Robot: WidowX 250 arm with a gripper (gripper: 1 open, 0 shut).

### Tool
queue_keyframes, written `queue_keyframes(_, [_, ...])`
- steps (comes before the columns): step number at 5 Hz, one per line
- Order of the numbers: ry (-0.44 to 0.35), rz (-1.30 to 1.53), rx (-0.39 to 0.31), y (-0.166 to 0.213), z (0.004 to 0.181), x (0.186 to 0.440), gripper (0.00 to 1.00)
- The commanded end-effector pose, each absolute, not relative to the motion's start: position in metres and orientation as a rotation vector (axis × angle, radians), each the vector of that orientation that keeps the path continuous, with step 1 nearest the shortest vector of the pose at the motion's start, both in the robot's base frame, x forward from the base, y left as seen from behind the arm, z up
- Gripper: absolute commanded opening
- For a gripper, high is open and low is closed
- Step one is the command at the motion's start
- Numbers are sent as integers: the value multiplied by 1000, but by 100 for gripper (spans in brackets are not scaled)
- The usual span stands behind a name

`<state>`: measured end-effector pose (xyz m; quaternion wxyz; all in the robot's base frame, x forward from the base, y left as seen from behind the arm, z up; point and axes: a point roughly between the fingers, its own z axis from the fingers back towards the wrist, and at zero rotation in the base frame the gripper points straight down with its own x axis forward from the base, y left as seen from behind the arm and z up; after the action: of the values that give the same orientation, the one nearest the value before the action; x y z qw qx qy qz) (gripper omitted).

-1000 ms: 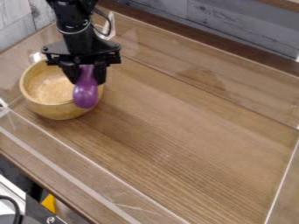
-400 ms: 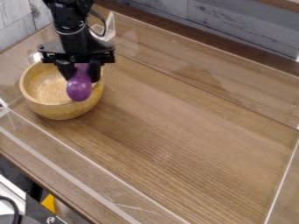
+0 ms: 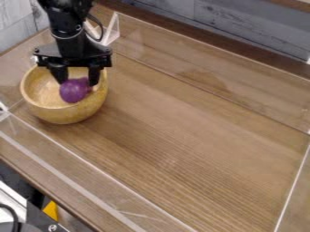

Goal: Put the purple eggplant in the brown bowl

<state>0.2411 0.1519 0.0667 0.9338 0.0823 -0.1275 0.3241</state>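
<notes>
The brown bowl (image 3: 33, 106) stands at the left of the wooden table. The purple eggplant (image 3: 75, 91) is inside it, over the pale inner floor near the right side, its stem end hidden under the hand. My gripper (image 3: 75, 79) hangs directly above the eggplant, pointing steeply down, its black fingers (image 3: 60, 76) spread apart on either side of the eggplant's top. The jaws look open and no longer pinch the eggplant.
A wooden tabletop (image 3: 194, 118) stretches to the right of the bowl. Low clear plastic walls (image 3: 145, 195) border the table at front and right. A grey plank wall (image 3: 242, 23) stands behind. The black arm (image 3: 67, 18) rises at the upper left.
The gripper carried the eggplant left from the bowl's right rim to over its inside and lowered slightly. Its fingers have spread apart, freeing the eggplant inside the bowl.
</notes>
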Motion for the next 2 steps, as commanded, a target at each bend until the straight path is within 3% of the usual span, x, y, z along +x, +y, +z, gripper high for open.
queue_keyframes(1, [-289, 672, 191, 157, 74, 243, 100])
queue_keyframes(2, [-282, 677, 191, 154, 76, 244, 100])
